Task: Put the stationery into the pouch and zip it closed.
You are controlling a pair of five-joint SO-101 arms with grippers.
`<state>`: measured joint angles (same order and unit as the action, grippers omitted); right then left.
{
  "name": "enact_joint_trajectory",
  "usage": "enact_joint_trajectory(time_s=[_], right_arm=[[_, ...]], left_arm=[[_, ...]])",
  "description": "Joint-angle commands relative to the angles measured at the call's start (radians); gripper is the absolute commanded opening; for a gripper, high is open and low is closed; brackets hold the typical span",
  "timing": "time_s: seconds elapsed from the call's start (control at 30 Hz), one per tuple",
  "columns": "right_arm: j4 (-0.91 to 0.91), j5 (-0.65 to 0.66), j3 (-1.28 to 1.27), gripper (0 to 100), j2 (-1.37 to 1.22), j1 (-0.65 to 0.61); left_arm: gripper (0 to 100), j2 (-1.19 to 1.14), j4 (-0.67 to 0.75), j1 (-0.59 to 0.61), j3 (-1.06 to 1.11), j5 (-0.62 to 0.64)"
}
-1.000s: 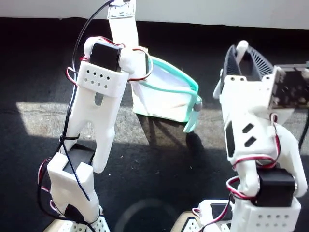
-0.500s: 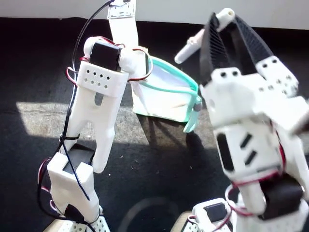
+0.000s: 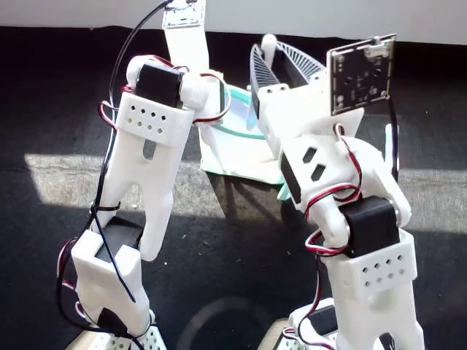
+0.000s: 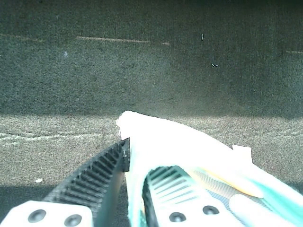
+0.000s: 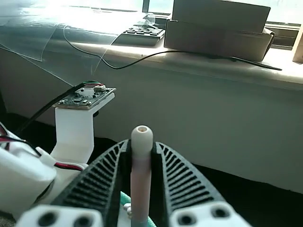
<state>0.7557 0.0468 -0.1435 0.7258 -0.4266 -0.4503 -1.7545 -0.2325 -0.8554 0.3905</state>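
In the high view, the right arm has swung from the frame's right edge to the centre. The right gripper (image 3: 271, 57), clamped around an upright white pen (image 3: 268, 41), now stands just above the open mint-trimmed pouch (image 3: 241, 157), which sits mid-frame on the dark table (image 3: 58, 87). Dropping the pen in looks like the next step. The left gripper (image 4: 137, 161) pinches the pouch's rim, one jaw inside, holding it open.

Looks like a robotics lab or office corner. Behind the right pincer (image 5: 141, 144), a pale window ledge (image 5: 199, 66) with a dark keyboard (image 5: 142, 32), brown cardboard boxes (image 5: 218, 26) and a black cable (image 5: 156, 54); beside the pincer, a bare circuit board (image 5: 85, 97) on a white plastic bracket (image 5: 73, 130).
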Motion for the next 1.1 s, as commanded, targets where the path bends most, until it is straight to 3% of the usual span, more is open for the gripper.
enact_joint_trajectory(time_s=[0.0, 0.47, 0.6, 1.0, 1.07], right_arm=[[0.001, 0.017, -0.031, 0.6, 0.002, 0.015], [-0.001, 0.017, -0.266, 1.5, 0.002, 0.015], [0.016, 0.009, -0.278, 13.9, 0.013, 0.015], [0.166, 0.009, 0.111, 15.2, 0.013, 0.016], [0.185, 0.012, 0.193, 15.2, 0.012, 0.070]], left_arm=[[1, -0.028, -0.005, -0.002, 0.005, -0.012], [1, -0.028, -0.005, -0.002, 0.002, -0.012], [1, -0.028, -0.005, -0.002, 0.007, -0.012], [1, -0.028, -0.005, -0.004, 0.007, -0.012], [1, -0.028, -0.005, -0.004, 0.007, -0.012]])
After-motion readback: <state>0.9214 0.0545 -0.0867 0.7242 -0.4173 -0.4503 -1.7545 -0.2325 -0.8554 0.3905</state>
